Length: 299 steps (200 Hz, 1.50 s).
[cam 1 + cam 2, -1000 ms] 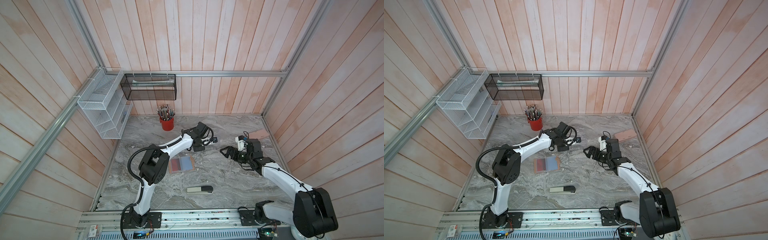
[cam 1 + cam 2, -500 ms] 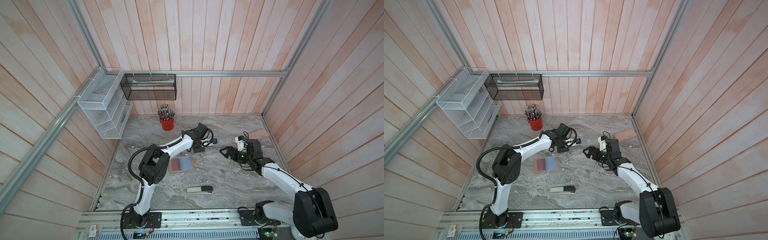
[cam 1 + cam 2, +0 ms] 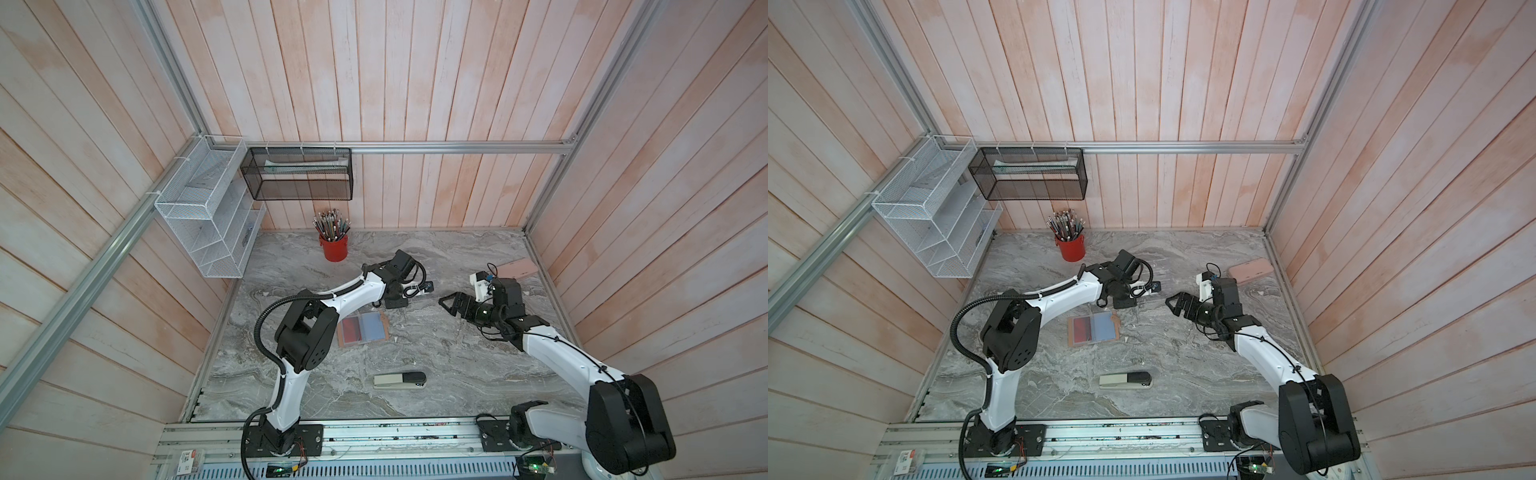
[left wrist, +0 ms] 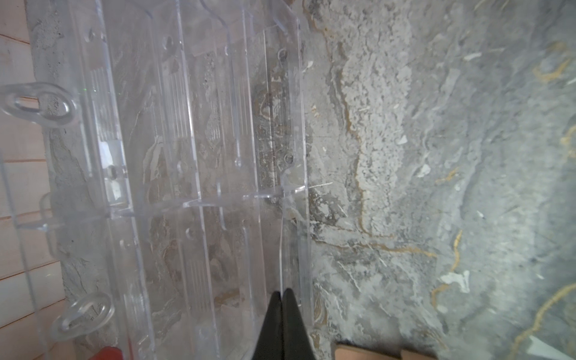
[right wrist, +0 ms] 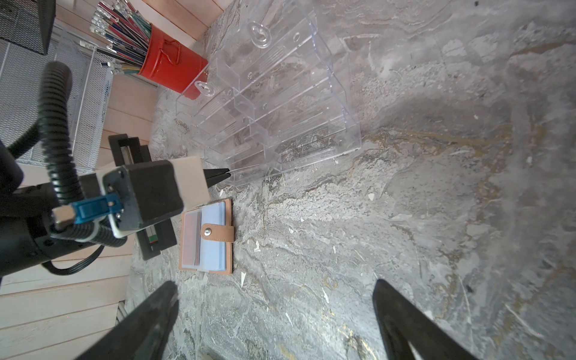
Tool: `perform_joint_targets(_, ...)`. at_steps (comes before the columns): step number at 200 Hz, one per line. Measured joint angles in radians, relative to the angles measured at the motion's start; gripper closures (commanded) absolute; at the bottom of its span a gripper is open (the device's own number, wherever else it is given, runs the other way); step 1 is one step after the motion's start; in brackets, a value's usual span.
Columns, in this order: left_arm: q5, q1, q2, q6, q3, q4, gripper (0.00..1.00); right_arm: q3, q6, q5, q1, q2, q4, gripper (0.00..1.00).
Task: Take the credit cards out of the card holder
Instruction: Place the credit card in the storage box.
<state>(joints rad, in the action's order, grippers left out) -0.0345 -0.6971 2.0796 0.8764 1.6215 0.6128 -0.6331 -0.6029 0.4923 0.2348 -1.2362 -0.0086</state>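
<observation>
1. Here, the left pincer [image 4: 282,300] is clenched. Its two black tips meet on a thin clear wall of the acrylic rack [image 4: 187,156], which runs edge-on straight into them in the left wrist view.
2. The right wrist view shows the same pincer at the rack's near corner, low over the worktop [image 5: 405,187].
3. The left arm [image 3: 353,293] reaches from the front rail with its elbow raised. Its forearm runs toward the back middle and its wrist bends down at the rack.
4. The right pincer [image 5: 274,314] is spread wide and grasps nothing. Its fingers [image 5: 149,321] hang above the worktop, touching no object.
5. In a top view the right arm [image 3: 557,357] stretches inward from the front right corner. Its pincer points toward the left wrist, with a clear gap between them.
6. The card holder [image 3: 363,330] lies open and flat on the worktop, just beside the rack's near edge without touching it, and well apart from the right pincer.
7. A red card [image 5: 191,237] sits in one clear sleeve of the card holder — the snap tab [image 5: 218,232] lies folded over the bluish sleeves beside it. Whether more cards sit behind those sleeves cannot be told.
</observation>
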Motion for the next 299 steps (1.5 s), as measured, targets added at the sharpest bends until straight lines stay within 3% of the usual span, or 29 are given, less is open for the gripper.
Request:
perform_joint_targets(25, 0.000, 0.000, -0.004, 0.004, -0.015, -0.011, 1.00, 0.007, -0.004, 0.001, 0.000, 0.000, 0.012, 0.02)
perform_joint_targets(66, -0.004, -0.003, -0.004, 0.012, -0.016, -0.023, 0.88, 0.018, -0.009, 0.001, 0.000, 0.000, 0.016, 0.02)
perform_joint_targets(192, -0.053, -0.009, -0.015, 0.023, -0.029, -0.062, 0.69, 0.033, -0.027, 0.007, 0.000, 0.000, 0.041, 0.02)
perform_joint_targets(299, -0.053, -0.009, -0.035, 0.005, -0.074, -0.089, 0.57, 0.045, -0.045, 0.008, 0.000, 0.001, 0.060, 0.02)
